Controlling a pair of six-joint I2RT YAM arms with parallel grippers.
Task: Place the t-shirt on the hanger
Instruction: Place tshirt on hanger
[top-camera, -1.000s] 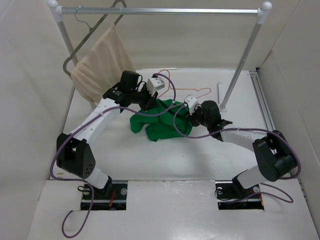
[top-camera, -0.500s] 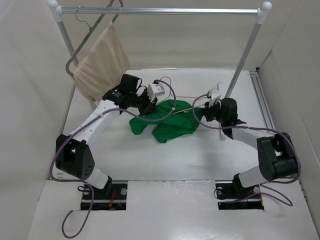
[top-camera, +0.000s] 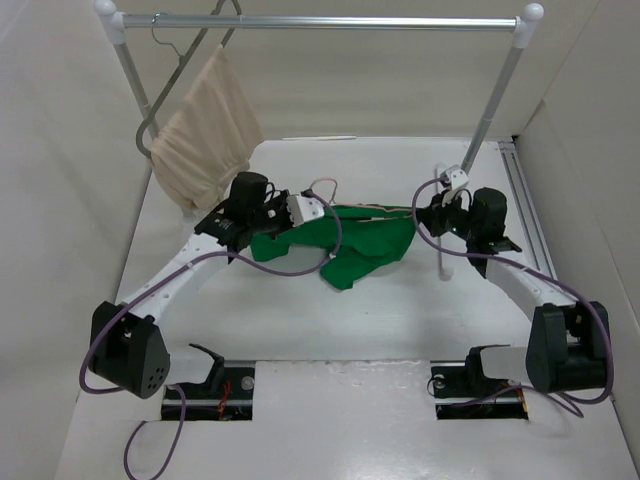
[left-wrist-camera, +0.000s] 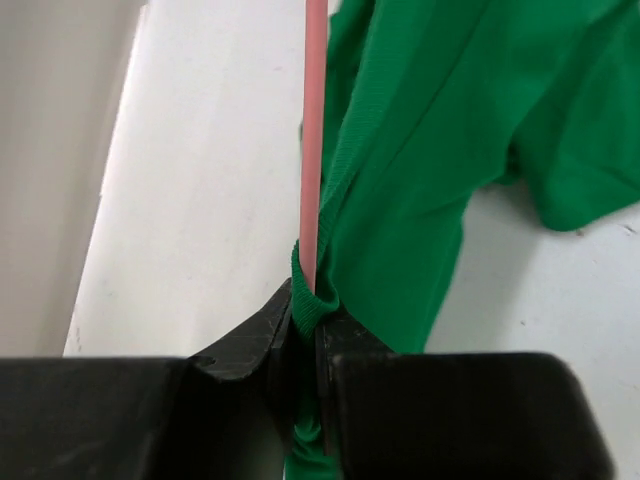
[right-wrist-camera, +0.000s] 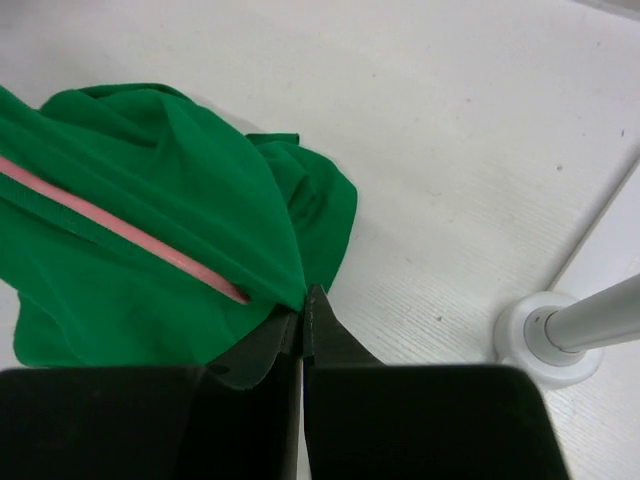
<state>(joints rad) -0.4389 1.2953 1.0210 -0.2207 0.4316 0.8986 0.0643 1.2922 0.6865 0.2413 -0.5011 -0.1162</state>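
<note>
The green t-shirt (top-camera: 360, 240) hangs stretched between my two grippers just above the table, with a fold drooping at its near side. My left gripper (top-camera: 297, 220) is shut on its left end. In the left wrist view the jaws pinch the shirt's ribbed hem (left-wrist-camera: 312, 305) together with the pink hanger wire (left-wrist-camera: 314, 120), which runs straight away from them. My right gripper (top-camera: 420, 222) is shut on the shirt's right end (right-wrist-camera: 150, 180). There the pink hanger wire (right-wrist-camera: 130, 235) lies inside the cloth and ends just left of the jaws. From above the hanger's hook and right arm show along the shirt's far edge.
A clothes rack with a metal bar (top-camera: 320, 20) spans the back. A dark grey hanger with beige cloth (top-camera: 200, 130) hangs at its left end. The rack's right pole (top-camera: 495, 100) and its round foot (right-wrist-camera: 545, 335) stand right beside my right gripper. Walls close in on both sides.
The grippers have moved apart, the left one to the left and the right one to the right. The shirt went from a bunched heap to stretched out between them.
</note>
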